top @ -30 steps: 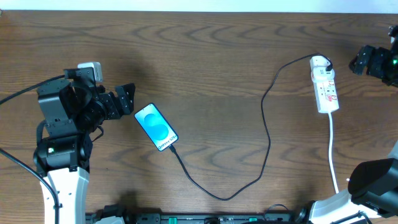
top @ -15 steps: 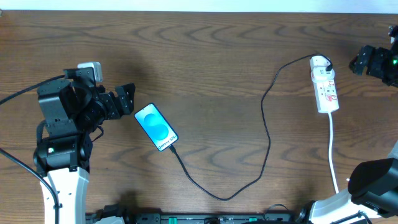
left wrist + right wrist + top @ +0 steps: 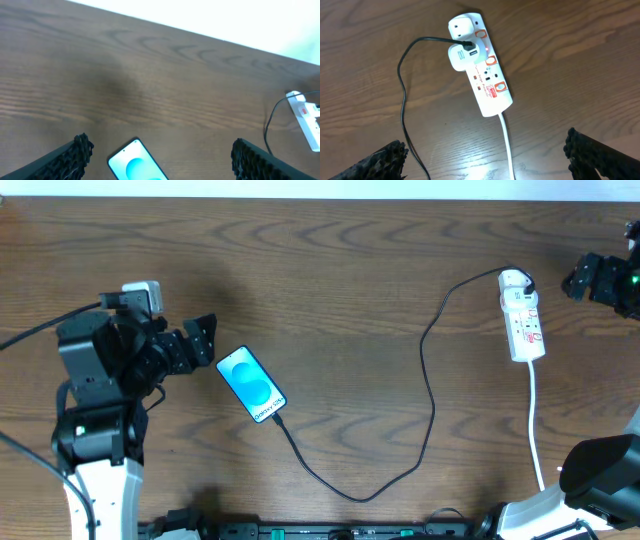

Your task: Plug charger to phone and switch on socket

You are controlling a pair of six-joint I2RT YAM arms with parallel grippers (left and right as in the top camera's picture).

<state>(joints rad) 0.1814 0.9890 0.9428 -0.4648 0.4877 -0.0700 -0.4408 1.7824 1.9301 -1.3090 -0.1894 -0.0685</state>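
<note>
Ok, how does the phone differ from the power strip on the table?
The phone shows a bright blue screen; the power strip is white with red marks. In the overhead view the phone lies diagonally at left, the power strip nearly straight at right. The power strip carries a white adapter; the phone is a bare slab. Both lie flat, and the black charger cable runs between them.
</note>
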